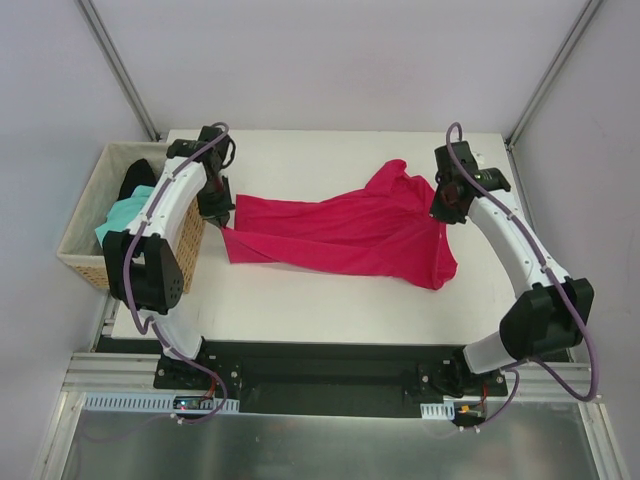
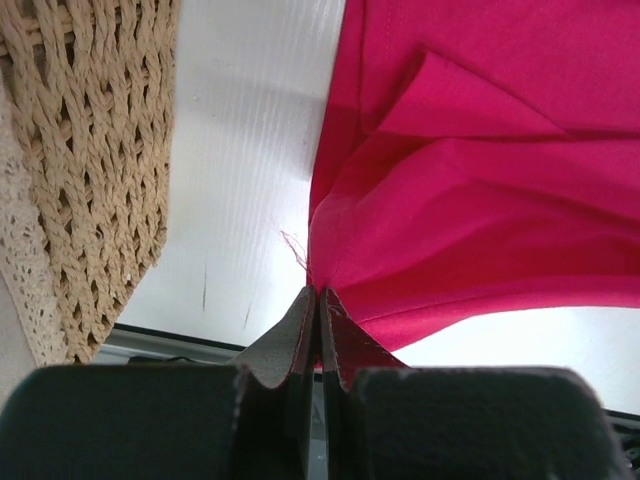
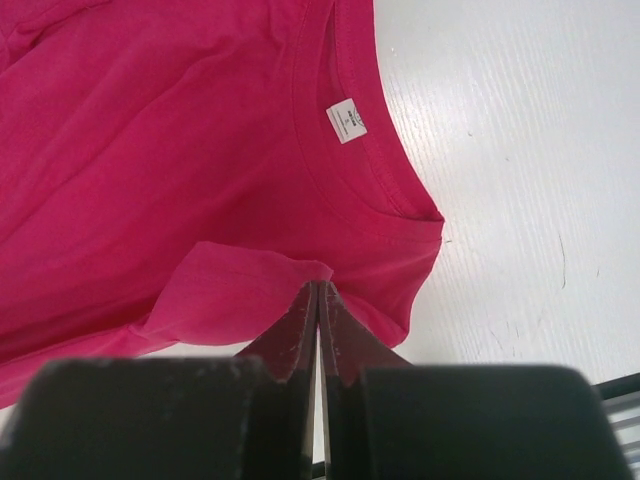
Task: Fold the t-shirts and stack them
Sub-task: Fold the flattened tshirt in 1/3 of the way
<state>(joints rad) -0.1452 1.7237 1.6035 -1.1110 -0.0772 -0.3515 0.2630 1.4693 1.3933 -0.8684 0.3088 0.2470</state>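
A crimson t-shirt is stretched across the middle of the white table, lifted at both ends. My left gripper is shut on its left edge; in the left wrist view the cloth fans out from the pinched fingertips. My right gripper is shut on the shoulder near the collar; the right wrist view shows the neckline with its white label just beyond the tips. A mint-green t-shirt and a black t-shirt lie in the basket.
A tan wicker basket stands at the table's left edge, right beside my left arm; its woven wall fills the left of the left wrist view. Metal frame posts rise at the far corners of the table.
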